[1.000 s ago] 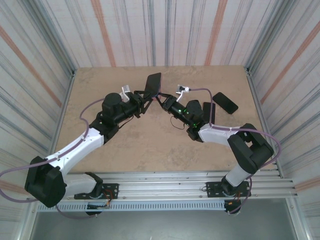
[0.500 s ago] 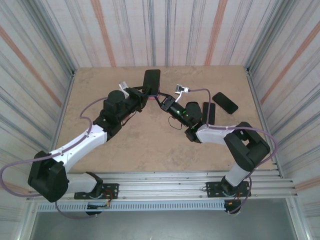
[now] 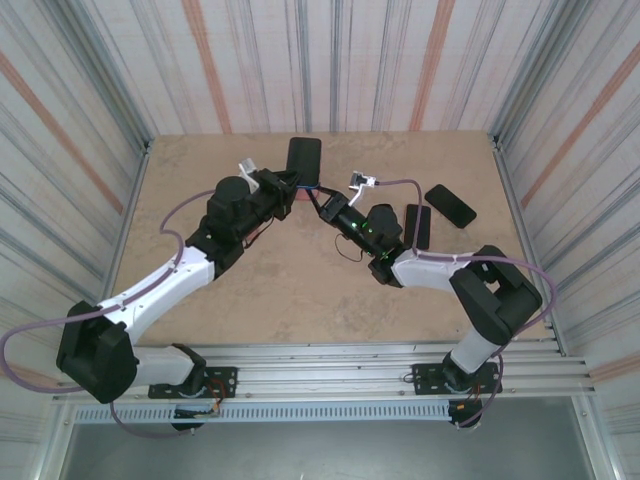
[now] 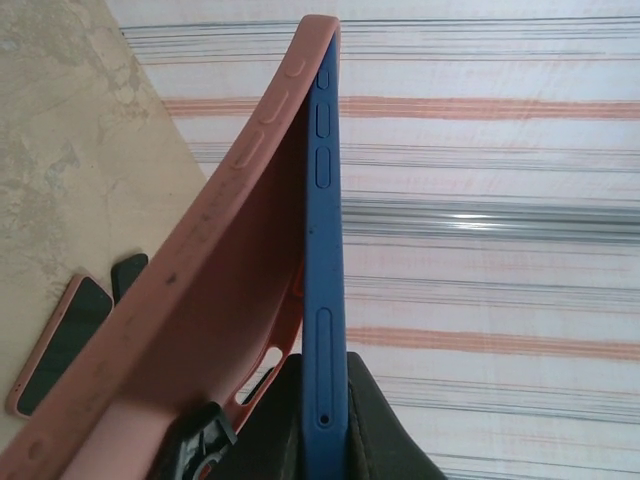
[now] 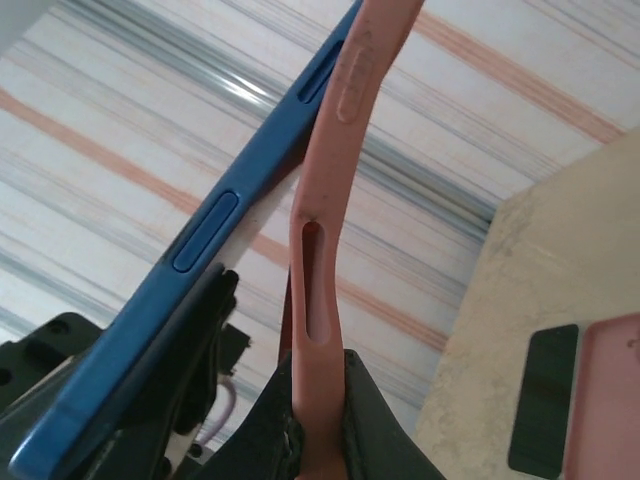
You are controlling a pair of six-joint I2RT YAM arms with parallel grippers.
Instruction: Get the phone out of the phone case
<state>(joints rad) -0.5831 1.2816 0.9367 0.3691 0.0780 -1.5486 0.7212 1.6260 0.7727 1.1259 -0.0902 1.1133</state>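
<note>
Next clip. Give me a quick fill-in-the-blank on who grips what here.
1. The left gripper is shut on the phone, whose edge is ___.
2. The right gripper is shut on the ___ case.
3. Spare phones lie on the table toward the robot's ___ side.
Missing words: blue; pink; right.

The fingers (image 4: 372,440) of your left gripper (image 4: 322,400) look like matt black plastic. Between them, the phone (image 4: 323,250) shows you a smooth, hard edge with a soft satin sheen. Just beside it, the phone case (image 4: 230,290) looks matt and rubbery, flecked with dust. Beyond the case, the table (image 4: 60,150) is mottled, stone-like and dull.
</note>
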